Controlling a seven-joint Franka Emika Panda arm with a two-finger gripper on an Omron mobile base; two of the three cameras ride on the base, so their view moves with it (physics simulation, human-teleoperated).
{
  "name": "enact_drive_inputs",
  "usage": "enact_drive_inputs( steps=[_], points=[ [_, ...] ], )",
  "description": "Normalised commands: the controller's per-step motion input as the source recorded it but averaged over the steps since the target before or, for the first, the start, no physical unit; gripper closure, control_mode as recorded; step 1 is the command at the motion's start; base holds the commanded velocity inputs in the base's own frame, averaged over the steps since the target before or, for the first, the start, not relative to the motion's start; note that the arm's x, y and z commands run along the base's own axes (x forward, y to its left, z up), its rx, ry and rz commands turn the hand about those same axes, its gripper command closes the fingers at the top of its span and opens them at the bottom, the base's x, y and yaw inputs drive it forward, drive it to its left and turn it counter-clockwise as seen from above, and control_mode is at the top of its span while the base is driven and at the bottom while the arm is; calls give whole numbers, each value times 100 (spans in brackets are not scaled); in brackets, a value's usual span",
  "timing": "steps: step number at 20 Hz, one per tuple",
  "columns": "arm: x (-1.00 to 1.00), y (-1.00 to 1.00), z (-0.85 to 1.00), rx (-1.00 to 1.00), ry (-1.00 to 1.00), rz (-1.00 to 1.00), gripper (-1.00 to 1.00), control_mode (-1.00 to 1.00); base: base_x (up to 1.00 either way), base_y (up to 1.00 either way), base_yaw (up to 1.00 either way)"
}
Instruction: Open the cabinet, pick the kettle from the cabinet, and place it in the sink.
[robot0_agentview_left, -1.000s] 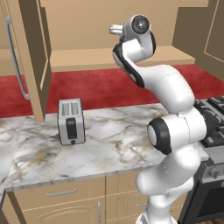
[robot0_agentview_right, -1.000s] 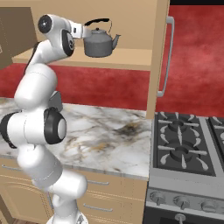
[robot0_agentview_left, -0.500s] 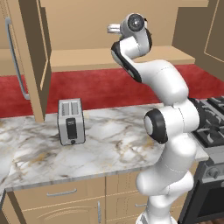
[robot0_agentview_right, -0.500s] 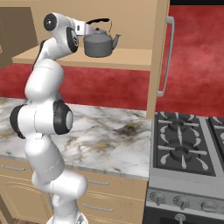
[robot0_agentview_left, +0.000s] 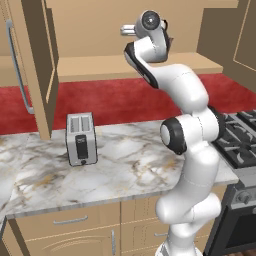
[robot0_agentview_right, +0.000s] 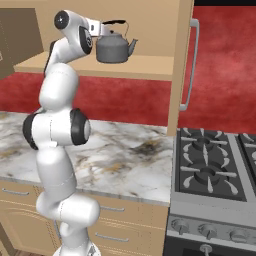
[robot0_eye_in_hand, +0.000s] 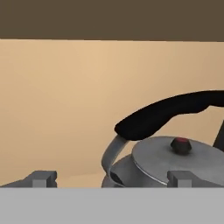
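The gripper (robot0_eye_in_hand: 111, 178) is wide open right by the kettle (robot0_agentview_right: 114, 46) in the cabinet (robot0_agentview_right: 150, 67), ready to grab it

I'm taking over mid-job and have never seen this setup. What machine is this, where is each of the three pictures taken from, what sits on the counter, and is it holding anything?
It is a white robot arm on a base that drives, in a simulated kitchen. Two pictures come from cameras on the base, behind the arm to its left and right. The third looks along the gripper from a camera on the hand.

The cabinet above the counter stands open. On its shelf sits the kettle, grey with a black arched handle. The arm is raised to the shelf, and in the hand view the kettle lies close ahead, partly between the two fingertips.

On the marble counter stands a silver toaster. A stove sits to the right.

The gripper is open and holds nothing.
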Motion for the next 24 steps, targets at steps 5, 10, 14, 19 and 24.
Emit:
enact_drive_inputs(
  steps=[5, 10, 14, 19, 24],
  points=[
    [25, 0, 8, -1, 4, 0, -100, -100, 0, 0, 0],
    [15, 0, 1, -5, 1, 0, -100, -100, 0, 0, 0],
    [5, 0, 0, -7, 0, 0, -100, -100, 0, 0, 0],
    [4, 0, 0, -6, 0, 0, -100, -100, 0, 0, 0],
    [8, 0, -1, -4, 0, 0, -100, -100, 0, 0, 0]
  ],
)
